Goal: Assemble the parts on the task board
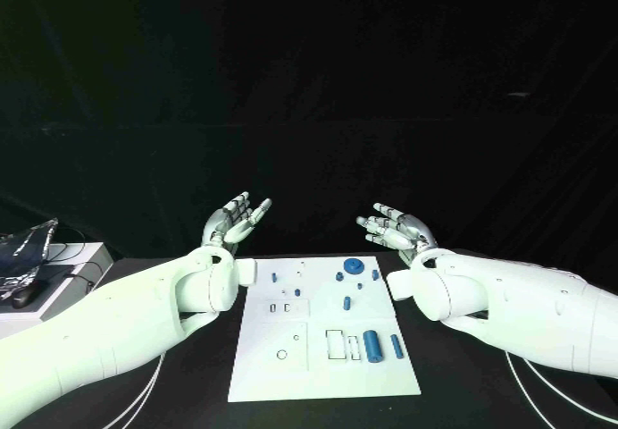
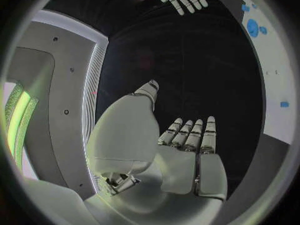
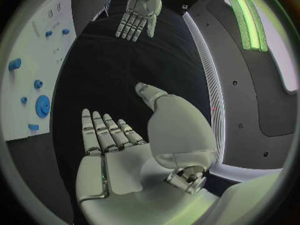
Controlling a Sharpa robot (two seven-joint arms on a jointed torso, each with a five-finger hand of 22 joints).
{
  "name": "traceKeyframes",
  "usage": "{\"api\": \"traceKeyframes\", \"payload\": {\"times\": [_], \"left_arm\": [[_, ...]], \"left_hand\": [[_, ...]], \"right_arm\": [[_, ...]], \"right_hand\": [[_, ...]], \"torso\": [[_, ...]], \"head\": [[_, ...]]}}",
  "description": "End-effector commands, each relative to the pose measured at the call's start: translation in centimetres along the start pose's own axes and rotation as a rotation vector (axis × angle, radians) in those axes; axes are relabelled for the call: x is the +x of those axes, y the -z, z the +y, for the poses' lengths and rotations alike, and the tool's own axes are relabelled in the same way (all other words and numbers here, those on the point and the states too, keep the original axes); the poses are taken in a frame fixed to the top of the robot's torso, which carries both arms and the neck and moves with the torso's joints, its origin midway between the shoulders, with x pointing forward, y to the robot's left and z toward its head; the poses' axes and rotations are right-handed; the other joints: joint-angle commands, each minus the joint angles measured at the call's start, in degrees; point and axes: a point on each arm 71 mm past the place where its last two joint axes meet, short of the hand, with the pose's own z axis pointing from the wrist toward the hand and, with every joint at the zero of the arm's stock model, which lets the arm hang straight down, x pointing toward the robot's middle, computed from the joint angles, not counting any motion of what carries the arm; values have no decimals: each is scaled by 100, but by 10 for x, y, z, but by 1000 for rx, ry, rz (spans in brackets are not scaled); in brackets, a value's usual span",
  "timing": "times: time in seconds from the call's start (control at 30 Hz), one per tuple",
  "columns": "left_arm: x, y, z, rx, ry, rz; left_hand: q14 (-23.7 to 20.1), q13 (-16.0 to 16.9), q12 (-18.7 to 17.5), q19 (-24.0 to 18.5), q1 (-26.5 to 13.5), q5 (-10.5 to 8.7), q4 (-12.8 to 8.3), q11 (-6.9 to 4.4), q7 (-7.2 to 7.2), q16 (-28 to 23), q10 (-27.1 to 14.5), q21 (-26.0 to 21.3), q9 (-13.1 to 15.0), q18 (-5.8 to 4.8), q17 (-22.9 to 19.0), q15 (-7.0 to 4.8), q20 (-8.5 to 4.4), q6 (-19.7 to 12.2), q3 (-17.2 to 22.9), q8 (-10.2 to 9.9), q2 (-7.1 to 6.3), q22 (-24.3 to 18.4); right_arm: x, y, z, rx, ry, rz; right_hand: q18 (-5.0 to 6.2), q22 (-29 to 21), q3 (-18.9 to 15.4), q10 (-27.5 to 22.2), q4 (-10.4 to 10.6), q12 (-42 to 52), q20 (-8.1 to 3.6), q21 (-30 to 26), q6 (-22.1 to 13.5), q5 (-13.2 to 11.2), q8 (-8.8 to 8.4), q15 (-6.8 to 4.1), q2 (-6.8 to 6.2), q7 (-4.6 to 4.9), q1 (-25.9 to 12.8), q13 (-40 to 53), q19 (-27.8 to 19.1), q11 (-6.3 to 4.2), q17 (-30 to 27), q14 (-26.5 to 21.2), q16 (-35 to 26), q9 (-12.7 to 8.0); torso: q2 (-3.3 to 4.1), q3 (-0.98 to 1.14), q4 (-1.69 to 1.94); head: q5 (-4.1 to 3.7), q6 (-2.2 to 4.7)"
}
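Observation:
The white task board (image 1: 322, 371) lies flat in the middle of the black table. Small blue parts sit on it: a round gear (image 1: 353, 264) at its far end, a thick cylinder (image 1: 372, 345) and a slimmer pin (image 1: 396, 347) nearer me, and several little pegs between. My left hand (image 1: 236, 219) is raised beyond the board's far left corner, fingers straight and apart, holding nothing. My right hand (image 1: 396, 229) is lifted beyond the far right corner, also spread and empty. The left wrist view shows the left palm (image 2: 187, 160) bare; the right wrist view shows the right palm (image 3: 115, 160) bare, with the gear (image 3: 42, 105) beside it.
A grey device (image 1: 26, 255) and a dark mouse-like object (image 1: 26, 298) sit on a white stand at the far left edge. Thin cables (image 1: 148, 389) trail over the table by my left arm. Black table surface surrounds the board.

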Motion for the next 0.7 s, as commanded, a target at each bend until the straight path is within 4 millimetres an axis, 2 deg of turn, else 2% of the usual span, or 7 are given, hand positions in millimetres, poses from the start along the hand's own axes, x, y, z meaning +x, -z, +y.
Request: {"api": "traceKeyframes", "payload": {"times": [0.03, 0.2, 0.3, 0.43, 0.57, 0.63, 0.7], "left_arm": [[9, -4, -1, -6, 13, 134], [9, -6, -2, -6, 15, 137], [0, -4, 3, -15, 11, 126], [-5, -3, 4, -13, 6, 135], [-9, 0, 5, -6, -3, 163], [-10, 2, 4, -4, -8, 185], [-10, 5, 3, -4, -10, 216]], "left_hand": [[70, 10, 24, 31, 242, 46, 78, 40, 513, 33, 68, 35, 14, 68, 11, 43, 83, 74, 30, 25, -15, 13], [71, 10, 24, 31, 244, 46, 80, 48, 520, 34, 68, 36, 14, 71, 12, 38, 82, 78, 20, 26, -13, 14], [76, 12, 25, 32, 243, 46, 80, 52, 523, 35, 78, 37, 16, 72, 12, 37, 82, 87, 17, 28, -12, 14], [369, 49, 77, 226, 268, 42, 72, 192, 653, 101, 439, 111, 59, 99, 61, 77, 140, 311, -17, 89, 67, 54], [1710, 152, 288, 1043, 284, 34, 50, 387, 774, 428, 1890, 424, 283, 51, 272, 216, 230, 1375, 26, 410, 173, 185], [2821, 197, 398, 2327, 279, 28, 53, 348, 762, 702, 2948, 860, 419, 112, 438, 131, 231, 2044, 60, 621, 185, 365], [3536, 239, 515, 2883, 267, 23, 57, 215, 720, 941, 3872, 1129, 572, 297, 564, -31, 211, 2805, 96, 868, 195, 440]], "right_arm": [[9, -4, -1, 57, 27, 164], [8, -7, 1, 64, 39, 180], [-4, -9, 4, -25, 204, 197], [-8, -11, 8, -104, 344, 205], [-10, -13, 11, -181, 502, 219], [-11, -14, 11, -209, 580, 230], [-11, -14, 11, -232, 672, 247]], "right_hand": [[112, 7, 47, 52, 4, 25, 14, 20, 41, 28, 34, 11, -6, 936, 99, 8, 50, 15, 8, 47, 23, 6], [117, 12, 74, 67, -13, 25, 14, 28, 59, 6, 40, 7, 37, 936, 147, 8, 58, 13, 13, 63, 29, 8], [131, 24, 83, 176, -62, 37, 14, 50, 147, -43, 59, -5, 35, 936, 220, 18, 118, 5, 32, 183, 51, 22], [259, 100, 148, 1062, -324, 142, 6, 224, 839, -79, 231, -128, -24, 923, 537, 82, 682, -66, 173, 1219, 269, 150], [515, 254, 246, 2990, -560, 420, -4, 643, 2347, -118, 660, -369, -123, 841, 802, 183, 2059, -241, 377, 2740, 642, 431], [610, 292, 341, 3431, -603, 446, -55, 820, 3152, -129, 884, -517, -178, 727, 848, 165, 2451, -371, 434, 3177, 785, 567], [620, 312, 418, 3661, -628, 389, -154, 938, 3395, -151, 930, -619, -243, 660, 867, 157, 2739, -445, 469, 3504, 880, 588]], "torso": [[0, 0, 0], [0, 0, 0], [3, -7, -7], [4, -8, -12], [20, -19, -17], [33, -23, -11], [65, -33, 3]], "head": [[0, -2], [0, -2], [-20, -90], [-47, -129], [-77, -163], [-91, -177], [-97, -174]]}}
